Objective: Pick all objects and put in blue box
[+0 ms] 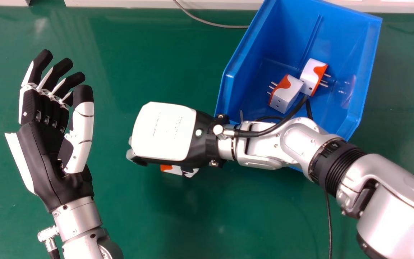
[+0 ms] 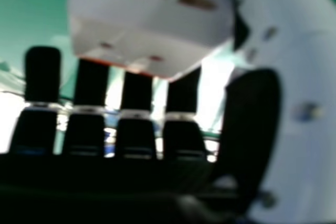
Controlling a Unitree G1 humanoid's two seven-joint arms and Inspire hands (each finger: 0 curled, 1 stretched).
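At the left of the head view, the left hand is held up over the green table, its fingers loosely bent and relaxed, nothing held in it. Across to the middle now, where the white back of the right hand is presented, palm turned down. Its fingers are bent down around a white and orange plug adapter, part of which can be seen beneath the hand's near edge, and the grip is being closed! In the right hand view, the adapter's body is set in front of the fingers, with its side met by the thumb; whether it is touched by the table cannot be told.

And on to the right: the blue box, tilted at an angle, its near part crossed from above by the silver right forearm. Inside, two more are seen lying on the floor of the box, side by side: the left adapter, prongs pointed to the left, and the right adapter, prongs pointed to the right. Behind, a grey cable is stretched over the table toward the box's left wall.
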